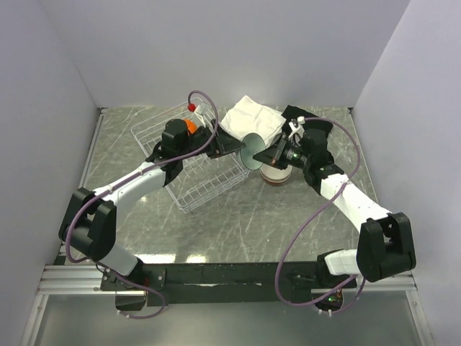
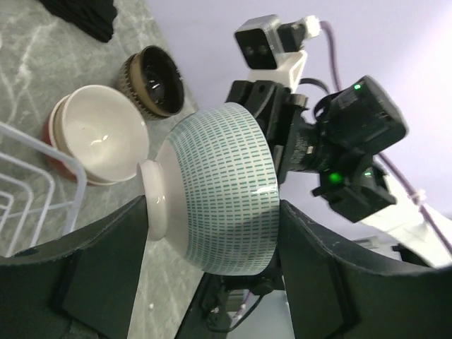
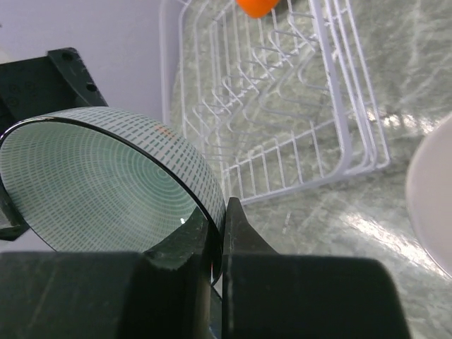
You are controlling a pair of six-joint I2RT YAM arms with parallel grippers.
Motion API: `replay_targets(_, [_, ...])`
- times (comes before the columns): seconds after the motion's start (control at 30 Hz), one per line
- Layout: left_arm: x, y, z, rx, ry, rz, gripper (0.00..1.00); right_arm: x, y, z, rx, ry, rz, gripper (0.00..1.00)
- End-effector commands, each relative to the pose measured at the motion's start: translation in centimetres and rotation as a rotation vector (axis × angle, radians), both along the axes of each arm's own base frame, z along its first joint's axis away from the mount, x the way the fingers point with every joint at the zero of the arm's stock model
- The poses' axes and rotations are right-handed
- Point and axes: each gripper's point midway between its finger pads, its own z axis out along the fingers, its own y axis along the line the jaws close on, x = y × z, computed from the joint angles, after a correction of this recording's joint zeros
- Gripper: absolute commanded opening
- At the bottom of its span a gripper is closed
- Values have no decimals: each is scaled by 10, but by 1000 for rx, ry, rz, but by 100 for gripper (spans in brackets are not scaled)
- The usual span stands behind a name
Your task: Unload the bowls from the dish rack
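**Step in hand:** one bowl is being passed from arm to arm in mid-air.

**Findings**
- The left gripper (image 2: 212, 208) is clamped on a round pale blue-green ceramic bowl (image 2: 222, 191) with a dashed pattern. The bowl is tipped on its side between the two fingers.
- The right gripper (image 3: 217, 233) is pinched closed on the rim of the same bowl, one finger inside and one outside.
- The bowl hangs above the grey marbled table (image 1: 238, 223), clear of the large white wire dish rack (image 1: 193, 196). It sits just beside the rack's right-hand side, near a stack of cream-lined ceramic bowls (image 2: 99, 134) on the table.
- A dark brown ribbed bowl (image 2: 152, 81) stands just beside that stack.
- A small orange ceramic bowl (image 1: 189, 126) lies in the rack's far corner, so unloading appears unfinished.

**Next move, as judged**
- The left fingers should open and draw back toward the rack before the right arm moves.
- A rim pinch is a narrow hold, so the bowl may swing as the weight transfers.
- The right arm should then level the bowl and lower it by the stack.
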Motion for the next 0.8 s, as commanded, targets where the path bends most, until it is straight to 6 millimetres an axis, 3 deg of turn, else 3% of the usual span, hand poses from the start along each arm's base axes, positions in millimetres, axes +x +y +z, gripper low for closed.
replay_targets(0.0, [4,11,2,112,-157,59,46,-1,-7,37,-21,-90,-36,0])
replay_targets(0.03, [8,14,3,136,-179,80,54,-4,-11,31,-41,-63,-47,0])
replay_targets(0.07, [10,20,-9,210,-192,91,63,-6,-16,34,-60,-78,-60,0])
replay_targets(0.1, [11,25,-6,240,-217,112,80,-5,-22,31,-84,-71,-90,0])
replay_targets(0.2, [27,48,-4,381,-288,222,99,-9,-46,20,-162,-33,-158,0])
replay_targets(0.47, [60,133,-13,803,-421,543,100,-36,-127,-17,-399,129,-405,0])
replay_targets(0.6, [61,180,-25,1020,-459,674,100,-54,-167,-43,-468,248,-527,0])
replay_targets(0.67, [61,199,-20,1088,-491,745,100,-63,-188,-57,-503,305,-596,0])
replay_targets(0.7, [58,205,-31,1117,-483,752,99,-66,-193,-62,-512,326,-608,0])
replay_targets(0.77, [56,216,-27,1149,-522,795,99,-70,-207,-74,-520,378,-655,0])
